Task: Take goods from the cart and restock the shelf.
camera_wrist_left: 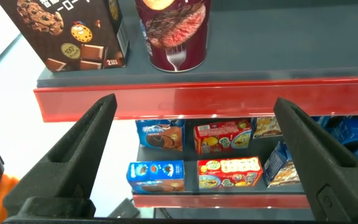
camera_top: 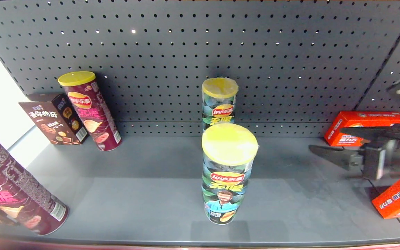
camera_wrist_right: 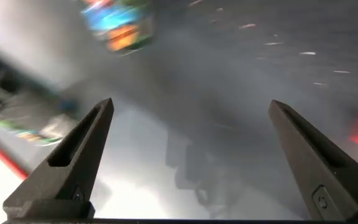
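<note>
Jaws apart on left gripper (camera_wrist_left: 194, 101) and right gripper (camera_wrist_right: 191, 104); front green-labelled chip can (camera_top: 225, 187) upright.

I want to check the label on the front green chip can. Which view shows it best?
The head view: the front green can stands whole and upright mid-shelf, lid and label clear. The right wrist view gives a blurred blue-orange smear that may be it; the left wrist view faces lower shelves.
</note>
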Motion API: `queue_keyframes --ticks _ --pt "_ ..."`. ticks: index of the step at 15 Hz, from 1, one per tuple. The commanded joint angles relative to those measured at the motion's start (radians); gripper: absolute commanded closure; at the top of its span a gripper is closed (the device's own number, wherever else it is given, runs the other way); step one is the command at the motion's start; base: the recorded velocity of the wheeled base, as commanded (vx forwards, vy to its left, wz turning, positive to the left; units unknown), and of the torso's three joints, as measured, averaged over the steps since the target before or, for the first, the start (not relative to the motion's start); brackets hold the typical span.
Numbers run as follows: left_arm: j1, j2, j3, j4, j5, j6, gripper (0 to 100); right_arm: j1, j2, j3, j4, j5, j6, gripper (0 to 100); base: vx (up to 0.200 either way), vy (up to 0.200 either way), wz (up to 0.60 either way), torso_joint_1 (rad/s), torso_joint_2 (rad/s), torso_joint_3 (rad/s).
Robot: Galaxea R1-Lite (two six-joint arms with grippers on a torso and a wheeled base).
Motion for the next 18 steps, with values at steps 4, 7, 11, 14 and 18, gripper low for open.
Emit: queue_keyframes --ticks 4,7,11,14,18 --pt "-0.001 0.001 -0.002 0.001 0.0 -0.001 0 -0.383 -0.634 0.328 0.007 -0.008 -0.012 0 0.0 0.0 0.0 0.0 0.0 0.0" --pt "-0.001 0.001 0.0 0.001 0.001 -0.001 0 -0.435 -0.858 0.441 0.057 -0.004 -0.012 0 0.0 0.0 0.0 0.0 0.0 0.0" --pt "-0.001 0.001 0.0 -0.001 0.0 0.001 0 -0.465 -1.105 0.748 0.073 -0.153 0.007 0 0.0 0.0 0.0 0.0 0.0 0.0" --pt "0.0 0.001 0.001 -0.001 0.001 0.001 0 -0.464 -1.102 0.808 0.099 -0.134 0.0 0 0.0 0.0 0.0 0.0 0.0 0.0" --pt "0.0 0.001 0.001 -0.001 0.001 0.001 0 -0.467 -1.1 0.808 0.102 -0.248 0.172 0 0.0 0.0 0.0 0.0 0.0 0.0"
